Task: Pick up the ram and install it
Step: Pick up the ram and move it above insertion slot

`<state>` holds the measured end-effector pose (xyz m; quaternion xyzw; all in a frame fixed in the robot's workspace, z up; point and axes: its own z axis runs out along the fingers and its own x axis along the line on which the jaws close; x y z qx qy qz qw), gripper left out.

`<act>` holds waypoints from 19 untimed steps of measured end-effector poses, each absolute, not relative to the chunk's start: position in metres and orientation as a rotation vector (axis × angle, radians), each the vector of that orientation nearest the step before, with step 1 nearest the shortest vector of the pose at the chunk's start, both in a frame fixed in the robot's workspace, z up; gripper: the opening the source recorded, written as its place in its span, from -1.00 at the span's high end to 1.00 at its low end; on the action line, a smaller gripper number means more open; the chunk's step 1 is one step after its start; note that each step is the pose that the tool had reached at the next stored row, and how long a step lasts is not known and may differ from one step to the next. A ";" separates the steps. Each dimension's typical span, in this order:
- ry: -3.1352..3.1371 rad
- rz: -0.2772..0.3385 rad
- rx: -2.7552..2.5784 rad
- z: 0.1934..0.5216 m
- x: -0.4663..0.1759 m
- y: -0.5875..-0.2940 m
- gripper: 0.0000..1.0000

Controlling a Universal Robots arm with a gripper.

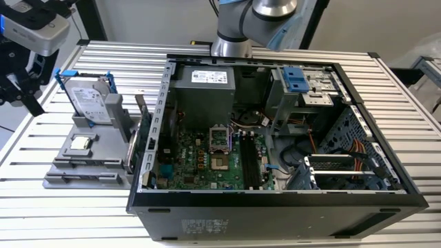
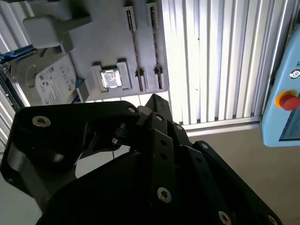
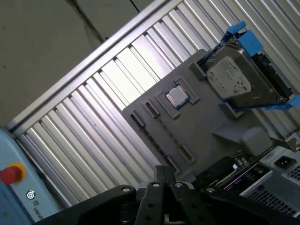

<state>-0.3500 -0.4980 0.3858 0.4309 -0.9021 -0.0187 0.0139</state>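
The ram (image 1: 138,132) looks like the thin sticks in the two long slots at the front of the grey holder (image 1: 103,173). Dark memory slots (image 1: 251,160) run along the motherboard inside the case. My gripper (image 1: 31,106) hangs high over the table's edge on the exterior view's left, above and left of the holder and well away from the ram. Its black fingers (image 3: 164,173) meet at a point in both wrist views, with nothing between them. The fingers (image 2: 154,101) sit over the holder's edge.
A silver hard drive with blue rails (image 1: 90,101) stands upright at the holder's back, and a small square processor chip (image 1: 82,142) lies in front of it. The arm's base (image 1: 234,36) stands behind the case. A light-blue box with a red button (image 2: 287,101) is off the table.
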 end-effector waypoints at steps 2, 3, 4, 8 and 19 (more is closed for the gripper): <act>-2.787 -0.057 1.387 0.386 -0.350 -0.498 1.00; -2.774 -0.057 1.411 0.386 -0.350 -0.498 1.00; -2.762 -0.057 1.435 0.386 -0.350 -0.498 1.00; -2.711 -0.055 1.525 0.386 -0.350 -0.498 1.00; -2.583 -0.071 1.743 0.385 -0.350 -0.498 1.00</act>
